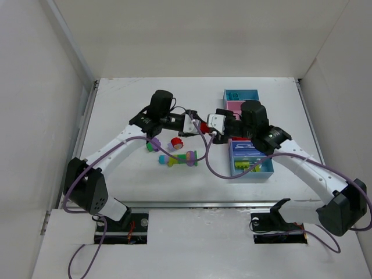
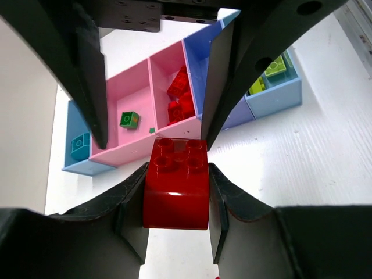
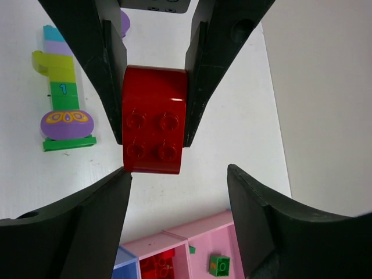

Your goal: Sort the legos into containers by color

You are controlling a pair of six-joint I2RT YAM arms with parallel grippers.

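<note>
**Red brick (image 2: 176, 192) clamped in left gripper (image 2: 177, 174), right gripper (image 3: 179, 174) released.**
Top external: both grippers meet above the table (image 1: 116, 104), left of the containers (image 1: 264, 172). Left wrist: fingers grip the brick's sides; more red bricks (image 2: 181, 99) lie in a pink bin (image 2: 165, 70). Right wrist: fingers spread wide.

— What sort of place is this?

— A robotics lab, set up as a closed test cell. A flat white table (image 1: 145, 186) is boxed in by plain white panel walls (image 1: 192, 35) along its left, far and right edges.

— What else shows it?

— Two white-and-black jointed robot arms, the left arm (image 1: 113, 150) and the right arm (image 1: 311, 174), stand on black mounts (image 1: 139, 224) at the near edge. Purple cables (image 1: 215, 170) loop loose over the table, and a metal rail (image 1: 88, 122) runs along the left edge. The props are small coloured plastic toy bricks (image 1: 180, 158) and a strip of pink and blue plastic bins (image 1: 256, 176) towards the right edge.
</note>
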